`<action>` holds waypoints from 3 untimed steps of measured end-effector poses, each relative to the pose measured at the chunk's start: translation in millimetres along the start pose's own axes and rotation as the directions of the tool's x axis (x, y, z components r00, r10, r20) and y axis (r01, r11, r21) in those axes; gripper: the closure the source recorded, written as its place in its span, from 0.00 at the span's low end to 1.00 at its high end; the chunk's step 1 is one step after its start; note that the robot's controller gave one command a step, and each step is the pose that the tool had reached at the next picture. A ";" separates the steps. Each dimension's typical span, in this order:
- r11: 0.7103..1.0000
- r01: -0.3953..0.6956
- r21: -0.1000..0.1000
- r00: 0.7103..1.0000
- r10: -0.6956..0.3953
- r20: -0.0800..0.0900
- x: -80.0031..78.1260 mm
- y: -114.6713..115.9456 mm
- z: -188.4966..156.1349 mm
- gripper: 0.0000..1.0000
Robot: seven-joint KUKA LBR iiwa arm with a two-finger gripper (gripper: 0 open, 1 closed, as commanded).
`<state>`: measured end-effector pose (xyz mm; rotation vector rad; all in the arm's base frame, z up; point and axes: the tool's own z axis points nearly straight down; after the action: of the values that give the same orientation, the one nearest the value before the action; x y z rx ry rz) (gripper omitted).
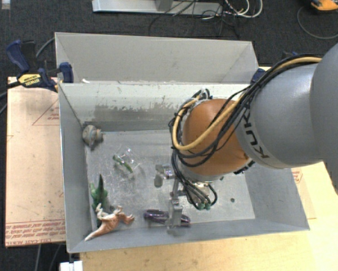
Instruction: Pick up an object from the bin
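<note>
My gripper (174, 212) low at bin's (73, 151) near edge, over dark purple object (156, 216). I cannot tell its opening. Likely grasp step; next needs 1 clean closure, then lift.

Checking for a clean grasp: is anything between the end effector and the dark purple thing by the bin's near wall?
Nothing visible: the end effector is right at the dark purple thing; the toy dinosaur lies apart.

Gripper (173, 221) over purple thing (153, 216), grey bin (73, 162)
</note>
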<state>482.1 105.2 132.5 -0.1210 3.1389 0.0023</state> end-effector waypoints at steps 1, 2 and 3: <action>0.999 0.039 -0.001 0.999 -0.039 0.002 -7.1 -21.9 61.6 0.00; 0.985 0.172 -0.002 0.985 -0.172 0.002 -3.0 -24.8 62.4 1.00; 0.985 0.172 -0.002 0.985 -0.172 0.002 -3.0 -24.8 62.4 1.00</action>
<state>487.0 80.8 70.0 -0.3913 3.1146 0.0051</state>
